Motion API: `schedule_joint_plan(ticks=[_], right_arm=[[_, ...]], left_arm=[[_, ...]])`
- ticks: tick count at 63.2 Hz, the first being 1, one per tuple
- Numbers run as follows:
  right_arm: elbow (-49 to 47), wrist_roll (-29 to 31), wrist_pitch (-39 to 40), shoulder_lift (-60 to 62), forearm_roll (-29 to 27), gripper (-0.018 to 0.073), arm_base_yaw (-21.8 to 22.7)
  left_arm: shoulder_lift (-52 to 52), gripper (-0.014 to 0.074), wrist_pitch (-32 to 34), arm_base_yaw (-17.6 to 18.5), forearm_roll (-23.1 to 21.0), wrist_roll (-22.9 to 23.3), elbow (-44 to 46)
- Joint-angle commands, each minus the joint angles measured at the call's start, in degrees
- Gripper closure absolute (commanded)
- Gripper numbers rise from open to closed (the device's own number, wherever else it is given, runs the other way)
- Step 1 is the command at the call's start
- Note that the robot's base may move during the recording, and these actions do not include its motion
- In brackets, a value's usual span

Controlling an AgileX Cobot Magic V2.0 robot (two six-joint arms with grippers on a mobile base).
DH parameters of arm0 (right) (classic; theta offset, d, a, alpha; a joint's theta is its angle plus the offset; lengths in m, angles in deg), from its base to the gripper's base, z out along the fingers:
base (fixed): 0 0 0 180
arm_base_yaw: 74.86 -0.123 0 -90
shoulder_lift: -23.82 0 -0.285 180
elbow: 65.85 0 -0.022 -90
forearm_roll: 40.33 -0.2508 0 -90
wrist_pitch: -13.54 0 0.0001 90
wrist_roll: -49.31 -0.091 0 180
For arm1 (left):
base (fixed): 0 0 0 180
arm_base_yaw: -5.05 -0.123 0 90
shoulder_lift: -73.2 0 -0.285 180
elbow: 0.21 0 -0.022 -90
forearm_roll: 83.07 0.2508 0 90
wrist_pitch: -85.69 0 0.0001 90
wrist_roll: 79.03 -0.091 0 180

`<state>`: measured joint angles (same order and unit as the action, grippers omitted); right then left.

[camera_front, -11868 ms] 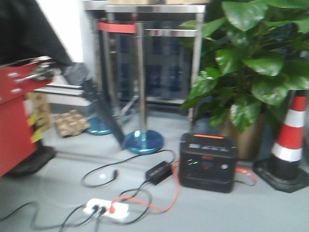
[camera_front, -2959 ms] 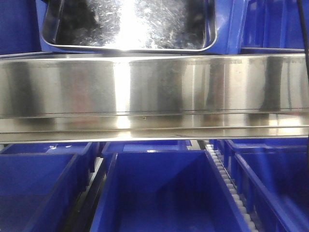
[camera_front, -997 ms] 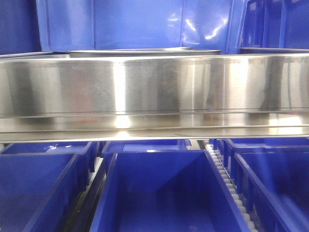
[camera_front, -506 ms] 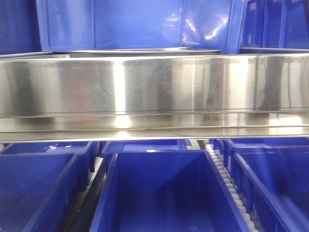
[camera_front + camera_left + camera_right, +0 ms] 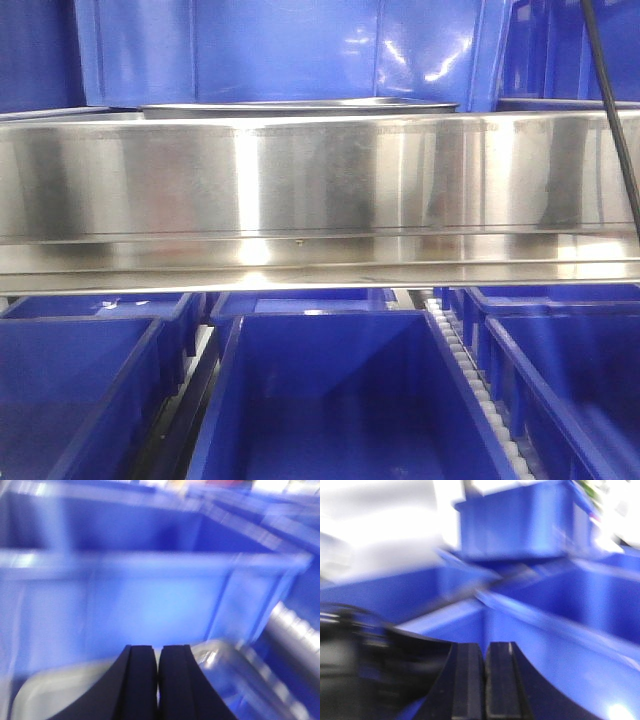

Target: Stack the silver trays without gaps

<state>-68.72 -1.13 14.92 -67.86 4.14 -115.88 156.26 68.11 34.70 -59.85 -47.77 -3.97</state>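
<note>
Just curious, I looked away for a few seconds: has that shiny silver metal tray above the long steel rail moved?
Yes. The shiny silver tray has dropped: three seconds ago it stood tilted well above the brushed-steel rail; now only its rim shows.

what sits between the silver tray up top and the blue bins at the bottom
The long brushed-steel shelf rail spans the front view, between the silver tray above and the blue bins below.

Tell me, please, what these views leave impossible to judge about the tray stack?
- Front view: the shelf rail hides the silver trays except a thin rim; count and gaps unreadable.
- Left wrist view: motion blur; tray partly behind left gripper.
- Right wrist view: blurred; right gripper, no tray discernible.
</note>
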Motion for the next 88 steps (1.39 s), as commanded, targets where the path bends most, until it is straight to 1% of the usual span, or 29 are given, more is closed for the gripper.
schedule_joint_plan(ticks=[1,5,10,38,44,48,56,61,64,67,69,80,88], right_arm=[[-0.5,0.4,5.1,0.6,0.8,0.0629,-0.1],[-0.5,0.4,6.6,0.6,0.8,0.0629,-0.1],[-0.5,0.4,7.9,0.6,0.8,0.0629,-0.1],[-0.5,0.4,8.1,0.6,0.8,0.0629,-0.1],[-0.5,0.4,8.1,0.6,0.8,0.0629,-0.1],[-0.5,0.4,8.1,0.6,0.8,0.0629,-0.1],[-0.5,0.4,8.1,0.6,0.8,0.0629,-0.1],[-0.5,0.4,8.1,0.6,0.8,0.0629,-0.1],[-0.5,0.4,8.1,0.6,0.8,0.0629,-0.1],[-0.5,0.4,8.1,0.6,0.8,0.0629,-0.1],[-0.5,0.4,8.1,0.6,0.8,0.0629,-0.1],[-0.5,0.4,8.1,0.6,0.8,0.0629,-0.1],[-0.5,0.4,8.1,0.6,0.8,0.0629,-0.1]], left_arm=[[-0.3,0.0589,3.1,0.3,-0.2,-0.1,0.0],[-0.3,0.0589,3.2,0.3,-1.5,-0.1,0.0],[-0.3,0.0589,3.2,0.3,-1.6,-0.1,0.0],[-0.4,0.0589,3.4,0.3,-2.2,-0.1,-0.4],[-1.1,0.0589,5.6,0.3,-2.2,-0.1,-2.2],[-2.2,0.0589,8.3,0.3,-2.2,-0.1,-4.1],[-3.9,0.0589,16.1,0.3,-2.2,0.0,-6.6],[-4.0,0.0589,17.6,-0.6,-2.2,0.0,-6.6],[-4.0,0.0589,16.7,-1.5,-2.9,0.1,-6.6],[-4.0,0.0589,14.8,-2.4,-5.1,0.3,-6.6],[-4.1,0.0589,13.1,-2.6,-5.6,0.3,-6.6],[-5.3,0.0589,1.6,-4.7,-5.7,0.3,-6.6],[-6.5,0.0589,-2.6,-6.9,-5.5,0.3,-6.6]])
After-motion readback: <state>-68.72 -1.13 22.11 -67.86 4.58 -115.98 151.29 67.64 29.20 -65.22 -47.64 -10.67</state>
